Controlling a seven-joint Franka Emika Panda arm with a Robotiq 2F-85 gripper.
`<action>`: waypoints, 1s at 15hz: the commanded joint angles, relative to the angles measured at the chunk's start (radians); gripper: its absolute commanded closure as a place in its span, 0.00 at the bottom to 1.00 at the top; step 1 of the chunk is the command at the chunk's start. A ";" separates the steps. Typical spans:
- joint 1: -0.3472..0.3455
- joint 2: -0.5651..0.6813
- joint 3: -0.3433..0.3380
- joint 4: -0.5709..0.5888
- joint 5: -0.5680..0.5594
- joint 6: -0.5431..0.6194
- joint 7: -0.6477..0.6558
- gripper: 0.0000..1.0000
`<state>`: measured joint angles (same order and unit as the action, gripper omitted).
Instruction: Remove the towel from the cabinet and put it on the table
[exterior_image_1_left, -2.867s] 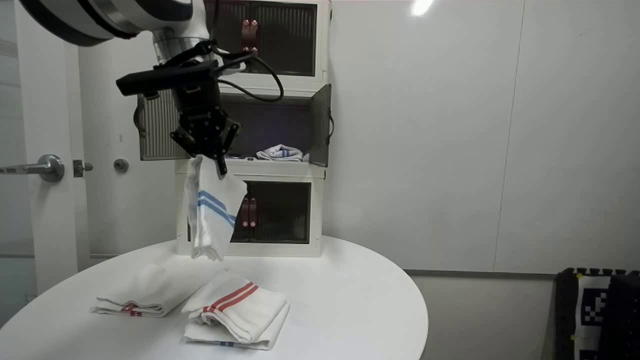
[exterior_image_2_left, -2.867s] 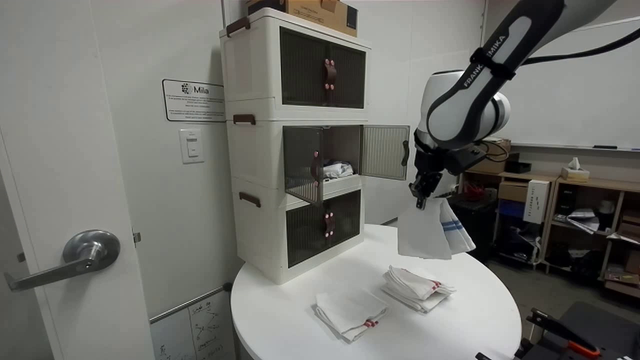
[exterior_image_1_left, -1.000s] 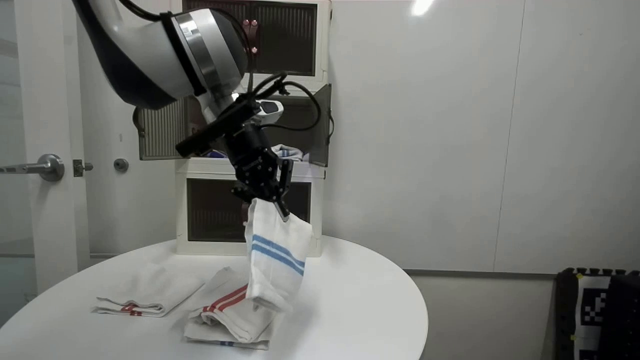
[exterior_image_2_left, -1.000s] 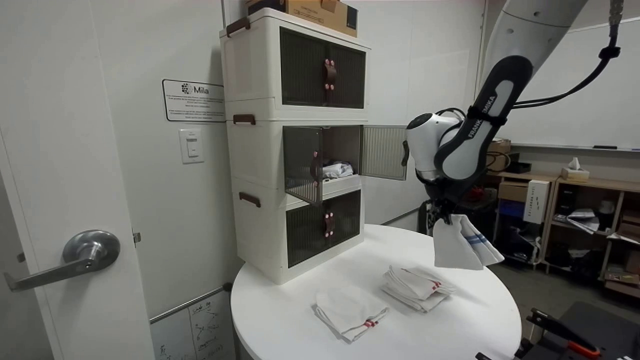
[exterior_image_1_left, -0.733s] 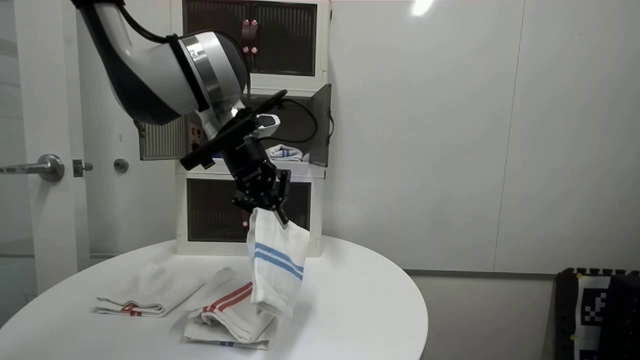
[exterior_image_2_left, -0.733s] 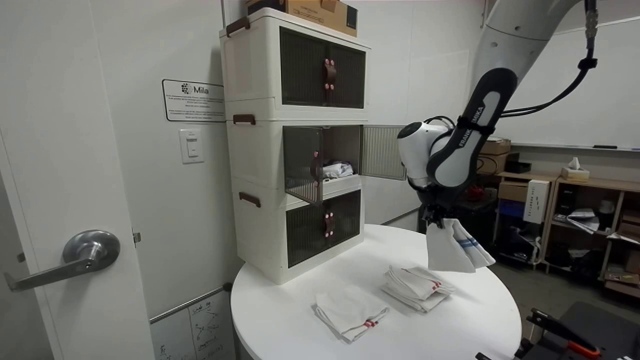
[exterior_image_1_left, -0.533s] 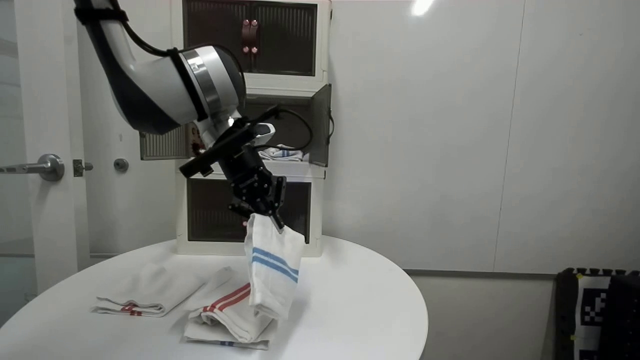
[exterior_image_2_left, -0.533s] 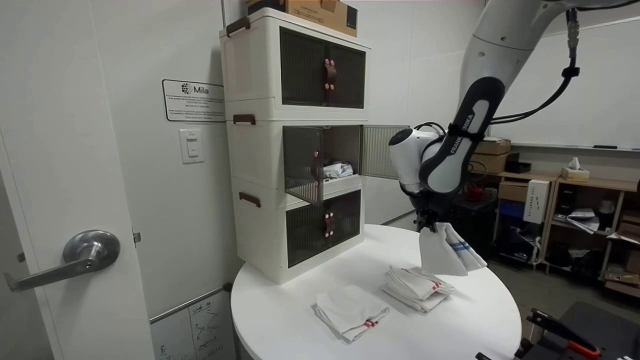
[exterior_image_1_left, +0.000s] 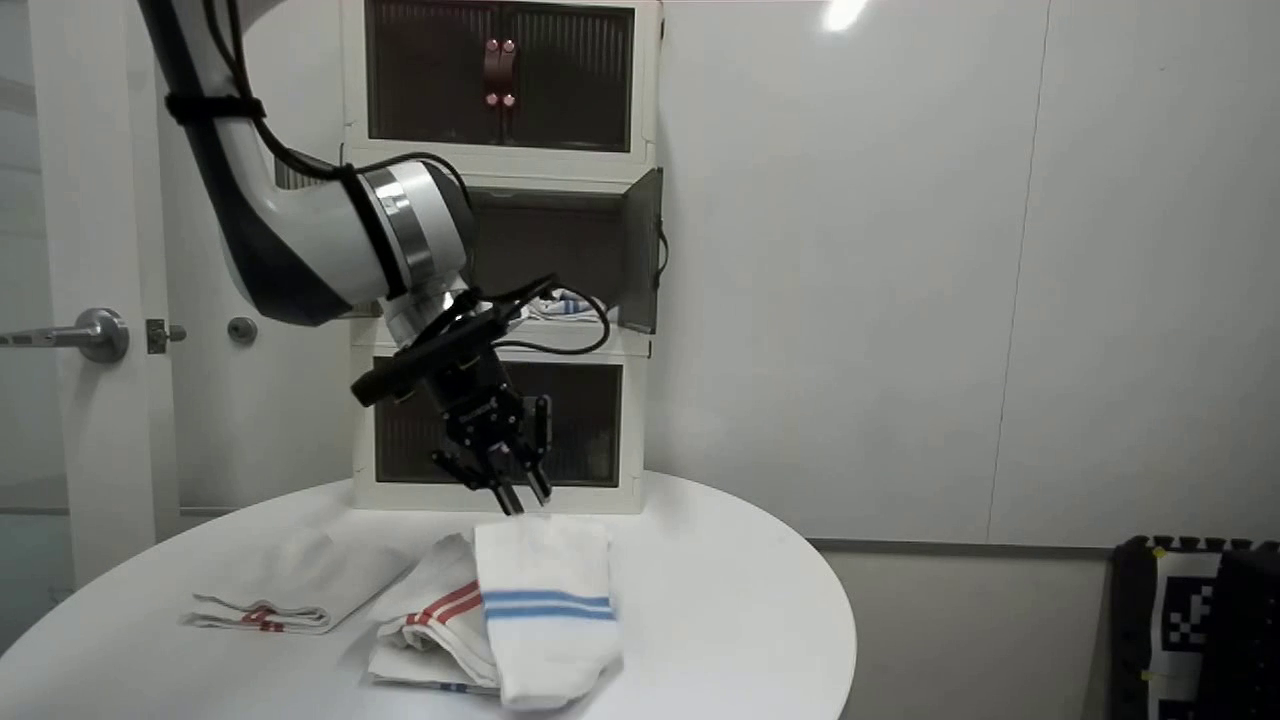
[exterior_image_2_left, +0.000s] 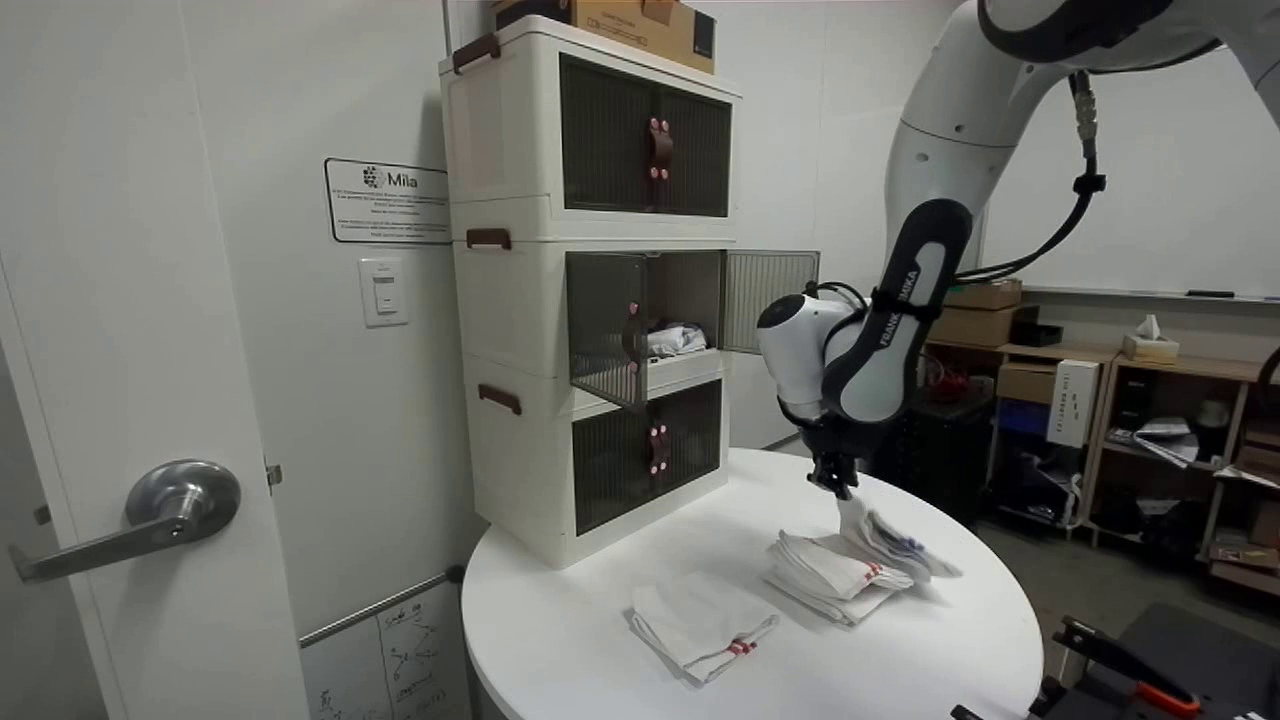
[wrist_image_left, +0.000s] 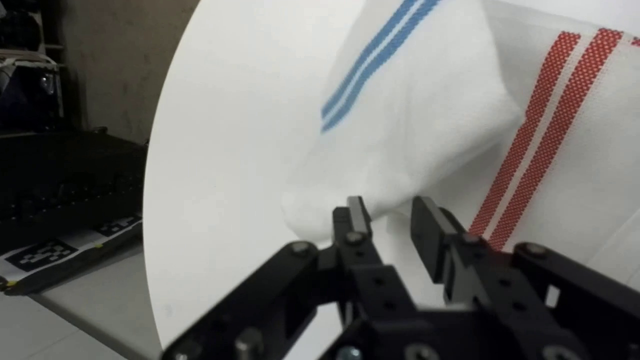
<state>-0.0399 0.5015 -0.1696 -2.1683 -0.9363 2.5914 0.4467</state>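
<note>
Towel (exterior_image_1_left: 548, 650) we see on the table (exterior_image_1_left: 720, 600), beside a red-striped towel (exterior_image_1_left: 458, 640). Above it, the pincer (exterior_image_1_left: 527, 503) is spread apart

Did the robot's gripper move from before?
Yes. The gripper came down and toward the picture's right in an exterior view: from the top of the bottom doors of the cabinet to below them.

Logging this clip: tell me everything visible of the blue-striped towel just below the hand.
The blue-striped towel is white, apparently soft cloth folded in layers, with two parallel blue stripes across it. It is over the table, overlapping the nearer red-striped towel in the wrist view. One end looks raised, seemingly clear of the open hand above it in an exterior view. Whether it touches the table or that other towel cannot be told.
</note>
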 joint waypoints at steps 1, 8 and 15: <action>-0.014 0.025 0.003 0.006 0.013 0.093 -0.070 0.38; -0.123 -0.085 0.136 -0.103 0.277 0.340 -0.393 0.00; -0.522 -0.193 0.721 -0.218 0.861 0.279 -0.719 0.00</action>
<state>-0.4273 0.3460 0.3568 -2.3533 -0.2704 2.9051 -0.1781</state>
